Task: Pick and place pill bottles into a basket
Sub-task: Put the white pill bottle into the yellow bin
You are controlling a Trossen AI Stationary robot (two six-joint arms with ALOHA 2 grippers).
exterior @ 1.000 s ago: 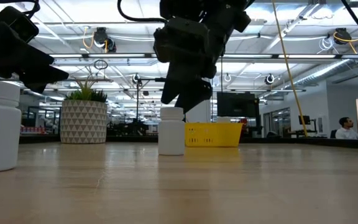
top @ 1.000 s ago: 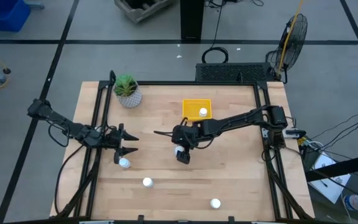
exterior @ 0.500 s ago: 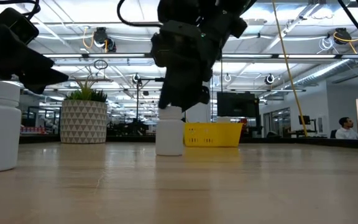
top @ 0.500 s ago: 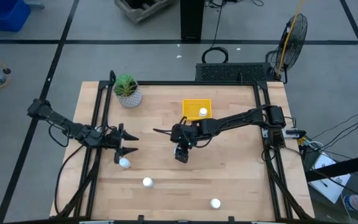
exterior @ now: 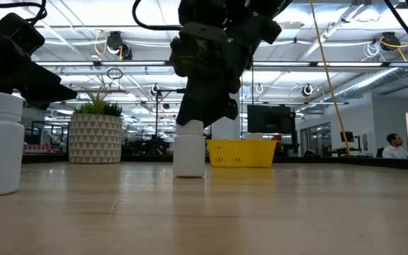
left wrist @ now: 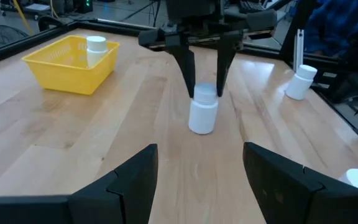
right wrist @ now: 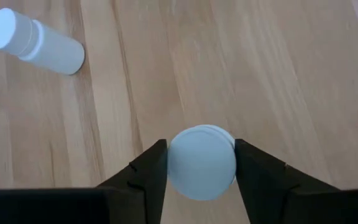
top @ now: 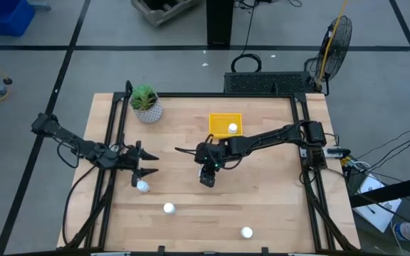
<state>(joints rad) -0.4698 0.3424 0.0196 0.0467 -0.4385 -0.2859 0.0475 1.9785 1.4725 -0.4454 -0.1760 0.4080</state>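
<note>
One pill bottle (top: 232, 129) is already lodged in the yellow basket (top: 219, 119), which sits near the far edge of the table (top: 269, 206), about midway along it. Four bottles are left out. The one in hand (left wrist: 202, 112) stands upright near the middle of the tabletop, just in front of the basket, and is straddled by the right gripper (right wrist: 201, 163): its fingers are set on either side of the cap, close to it or just touching, but a firm grip cannot be confirmed and the bottle's base is seen resting on the wood in the low view.

The left gripper (top: 146, 165) is held partly open near the left edge, with nothing in it, just beside a second bottle (top: 142, 186). A third bottle (top: 168, 208) stands toward the near edge, left of centre, and a fourth (top: 246, 232) close to the near edge, right of centre. A potted plant (top: 146, 104) occupies the far left corner.

By this count the task is judged barely begun: one placed, one being taken, three untouched.
</note>
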